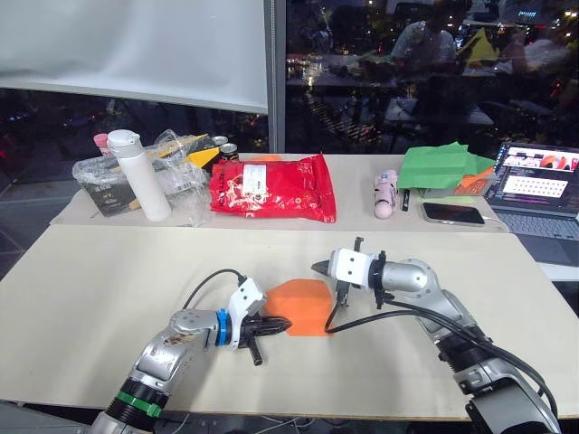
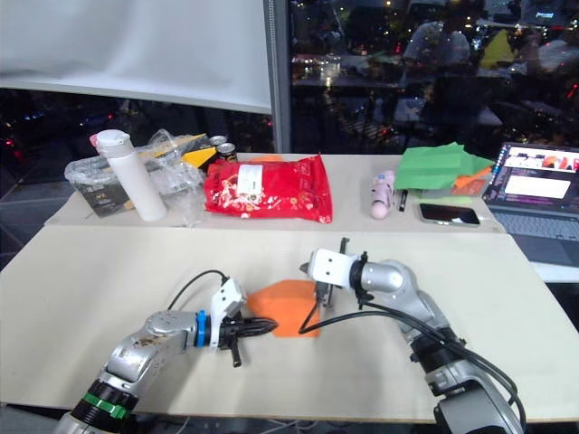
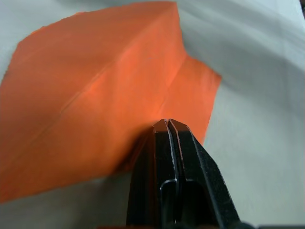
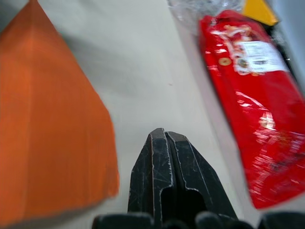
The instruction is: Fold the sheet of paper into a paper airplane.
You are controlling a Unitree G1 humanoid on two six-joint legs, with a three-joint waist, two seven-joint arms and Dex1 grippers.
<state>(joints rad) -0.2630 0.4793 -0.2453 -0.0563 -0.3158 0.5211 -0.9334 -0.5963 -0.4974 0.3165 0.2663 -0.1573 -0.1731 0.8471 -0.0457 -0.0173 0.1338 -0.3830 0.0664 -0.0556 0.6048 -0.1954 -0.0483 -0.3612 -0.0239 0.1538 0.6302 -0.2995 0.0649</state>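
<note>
The orange paper [image 1: 303, 306] lies folded into a pointed shape on the middle of the beige table [image 1: 109, 289]; one flap with a crease stands slightly raised. My left gripper [image 1: 274, 325] is at the paper's near-left corner, and in the left wrist view its fingers [image 3: 164, 143] are shut on the paper [image 3: 95, 81] where the crease ends. Just off the paper's right edge, my right gripper [image 1: 341, 297] points mostly left, above the table. The right wrist view has its fingers [image 4: 164, 162] shut with nothing between them, the paper [image 4: 47, 119] beside them.
Along the far edge stand a white bottle [image 1: 140, 176], a clear plastic bag [image 1: 181, 176], a red packet [image 1: 271, 188], a pink item [image 1: 385, 194], green folded paper [image 1: 443, 167], a phone [image 1: 450, 213] and an open laptop [image 1: 538, 185].
</note>
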